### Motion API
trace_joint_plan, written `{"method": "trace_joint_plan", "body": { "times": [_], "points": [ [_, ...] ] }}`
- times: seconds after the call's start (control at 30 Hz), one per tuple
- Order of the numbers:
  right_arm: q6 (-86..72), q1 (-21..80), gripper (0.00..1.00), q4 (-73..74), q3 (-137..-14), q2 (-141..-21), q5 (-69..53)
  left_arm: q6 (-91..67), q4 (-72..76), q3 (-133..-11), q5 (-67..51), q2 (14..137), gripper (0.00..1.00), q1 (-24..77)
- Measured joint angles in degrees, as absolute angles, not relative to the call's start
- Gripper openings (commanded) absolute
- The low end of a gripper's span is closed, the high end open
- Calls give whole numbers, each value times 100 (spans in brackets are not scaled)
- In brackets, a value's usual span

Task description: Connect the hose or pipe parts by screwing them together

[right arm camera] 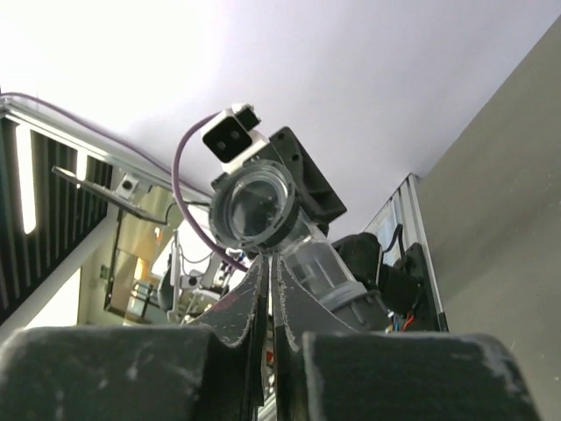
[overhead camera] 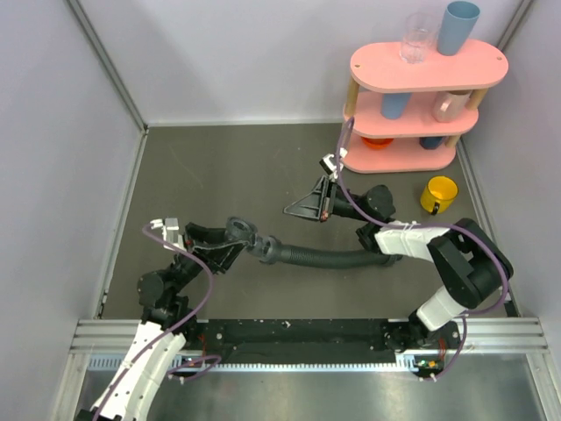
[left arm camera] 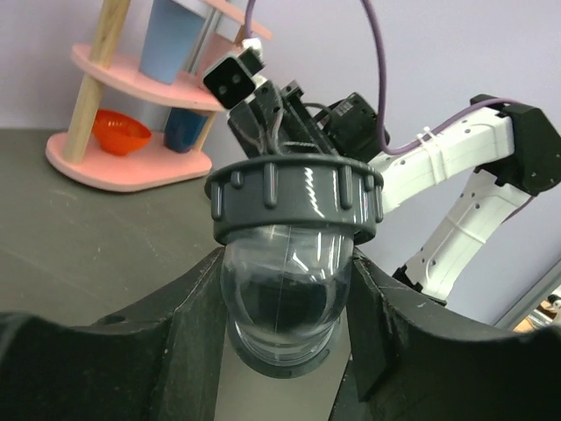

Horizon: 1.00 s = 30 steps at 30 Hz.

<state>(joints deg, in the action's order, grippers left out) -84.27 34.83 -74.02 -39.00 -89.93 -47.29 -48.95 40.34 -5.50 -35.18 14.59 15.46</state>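
A black ribbed hose [overhead camera: 329, 257] lies across the table, and its left cuff [overhead camera: 268, 248] lies free below the elbow fitting [overhead camera: 238, 231]. My left gripper [overhead camera: 230, 246] is shut on that fitting. In the left wrist view the fitting's clear curved body [left arm camera: 285, 289] sits clamped between both fingers [left arm camera: 184, 324], with the dark-grey ring nut [left arm camera: 294, 197] above them. My right gripper [overhead camera: 291, 210] hovers behind the hose, pointing left, shut with nothing in it. In the right wrist view its gripper [right arm camera: 273, 260] shows the fingertips pressed together, and the ring nut [right arm camera: 254, 206] is just beyond them.
A pink three-tier shelf [overhead camera: 412, 158] with cups and bowls stands at the back right. A yellow cup [overhead camera: 440, 193] sits in front of it. The right arm's white link [overhead camera: 412, 239] lies over the hose's right end. Aluminium rails [overhead camera: 307, 333] border the near edge.
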Motion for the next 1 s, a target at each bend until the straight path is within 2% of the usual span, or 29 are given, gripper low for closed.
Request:
{"method": "trace_joint_plan", "body": {
  "times": [0.03, 0.13, 0.17, 0.2, 0.23, 0.27, 0.3, 0.33, 0.4, 0.43, 0.53, 0.63, 0.8, 1.0],
  "points": [
    [-8429, 3468, 0, -7411, -3900, -8993, -4683, -4880, 3916, -548, -3485, 1450, 35, 1546],
    [-8420, 3468, 0, -7413, -3900, -8993, -4628, -4810, 3693, -526, -3437, 1446, 25, 1546],
    [-8409, 3468, 0, -7413, -3900, -8993, -4622, -4805, 3638, -515, -3395, 1446, 15, 1546],
    [-8361, 3454, 3, -7413, -3898, -8993, -4617, -4788, 3586, -506, -3352, 1446, 12, 1546],
    [-8291, 3439, 13, -7417, -3887, -8993, -4615, -4779, 3538, -502, -3332, 1450, 1, 1546],
    [-8171, 3422, 20, -7419, -3826, -8969, -4606, -4770, 3487, -502, -3301, 1452, 0, 1544],
    [-8044, 3400, 26, -7408, -3765, -8930, -4589, -4762, 3450, -502, -3277, 1455, 0, 1544],
    [-7856, 3382, 39, -7402, -3667, -8868, -4567, -4757, 3402, -502, -3225, 1463, 0, 1546],
    [-7301, 3358, 48, -7290, -3479, -8656, -4493, -4757, 3260, -502, -3111, 1507, 0, 1544],
    [-6893, 3358, 63, -7035, -3395, -8440, -4394, -4772, 3153, -506, -3035, 1531, 0, 1542],
    [-5144, 3507, 84, -5601, -3286, -7411, -3706, -4888, 2689, -561, -2687, 1538, 0, 1542],
    [-3116, 4084, 96, -4530, -3225, -6285, -2650, -5059, 2320, -628, -2366, 1483, 0, 1542],
    [-515, 5242, 99, -4167, -2657, -5321, -1483, -5349, 2014, -696, -1979, 1262, 0, 1542],
    [1520, 6530, 99, -4193, -2215, -5811, -220, -5594, 1841, -753, -1802, 1249, 0, 1542]
  ]
}}
